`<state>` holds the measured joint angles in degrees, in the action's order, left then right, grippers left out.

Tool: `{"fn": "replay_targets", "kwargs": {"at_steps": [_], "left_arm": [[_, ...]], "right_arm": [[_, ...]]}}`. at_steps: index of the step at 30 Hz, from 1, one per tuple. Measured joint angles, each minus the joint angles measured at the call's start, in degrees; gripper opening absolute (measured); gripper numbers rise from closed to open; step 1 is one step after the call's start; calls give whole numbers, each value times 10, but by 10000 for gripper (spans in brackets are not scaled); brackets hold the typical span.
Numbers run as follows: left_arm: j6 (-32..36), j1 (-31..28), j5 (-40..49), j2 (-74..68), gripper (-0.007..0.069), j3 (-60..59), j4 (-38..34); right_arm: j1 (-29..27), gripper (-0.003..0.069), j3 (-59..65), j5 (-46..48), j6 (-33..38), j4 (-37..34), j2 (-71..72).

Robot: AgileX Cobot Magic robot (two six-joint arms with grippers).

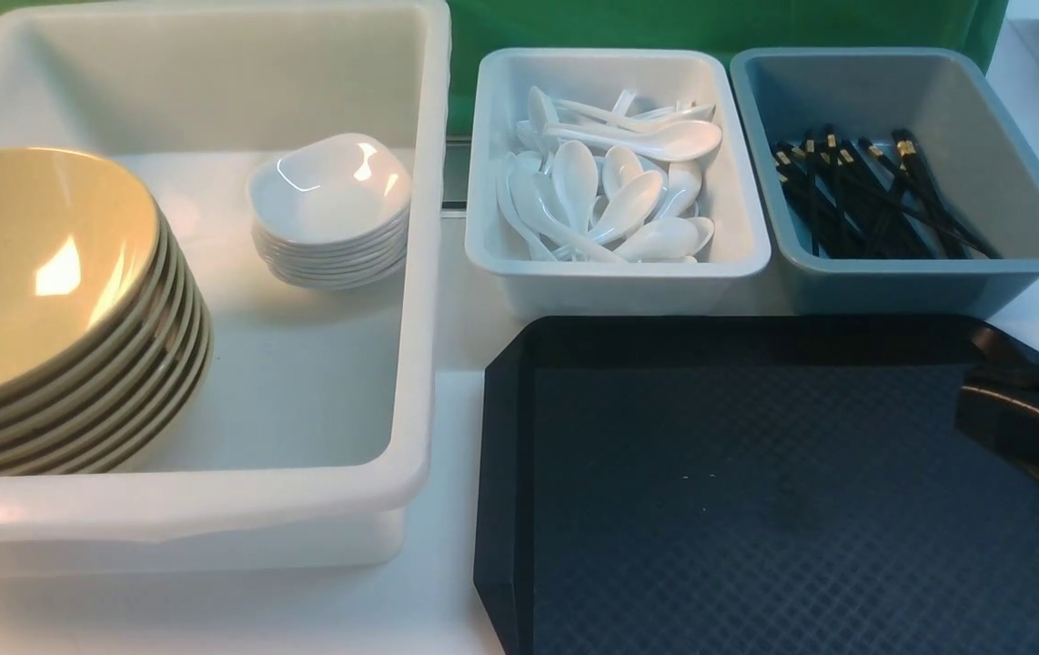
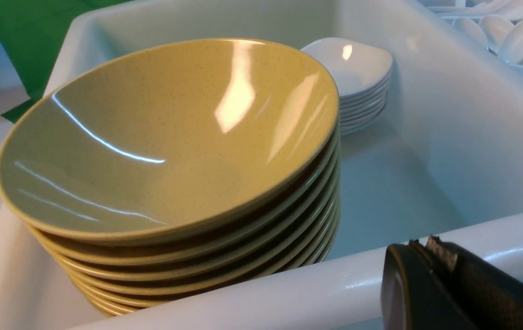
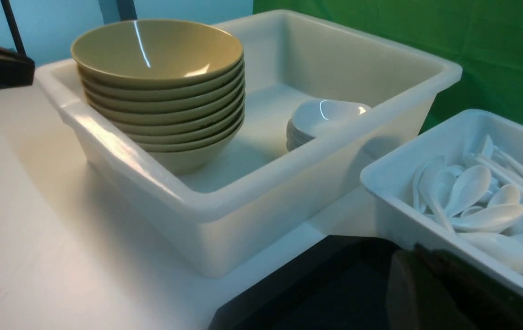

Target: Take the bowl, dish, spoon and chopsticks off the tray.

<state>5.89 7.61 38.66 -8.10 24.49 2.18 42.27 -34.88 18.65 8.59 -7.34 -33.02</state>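
The black tray (image 1: pixel 756 509) lies at the front right with nothing on its textured surface. A stack of tan bowls (image 1: pixel 19 264) stands in the big white tub; its top bowl (image 2: pixel 165 137) fills the left wrist view. Behind it sits a stack of white dishes (image 1: pixel 328 186). Several white spoons (image 1: pixel 610 191) lie in the small white tub, and black chopsticks (image 1: pixel 865 200) in the blue-grey one. My right gripper (image 1: pixel 965 405) hangs shut and empty over the tray's right side. My left gripper (image 2: pixel 422 245) is shut and empty, just outside the big tub's near rim.
The big white tub (image 1: pixel 419 273) takes up the left half of the table. The spoon tub (image 1: pixel 483 182) and the blue-grey tub (image 1: pixel 1011 136) stand side by side right behind the tray. A green backdrop closes off the far side.
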Motion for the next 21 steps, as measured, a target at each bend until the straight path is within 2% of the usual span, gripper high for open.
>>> {"fn": "replay_targets", "kwargs": {"at_steps": [16,21], "left_arm": [[4,0,0,0,-11,-1,0],[5,0,0,0,-11,-1,0]], "right_arm": [[0,45,11,-13,1,0,0],[-21,45,86,-57,1,-2,59]]}}
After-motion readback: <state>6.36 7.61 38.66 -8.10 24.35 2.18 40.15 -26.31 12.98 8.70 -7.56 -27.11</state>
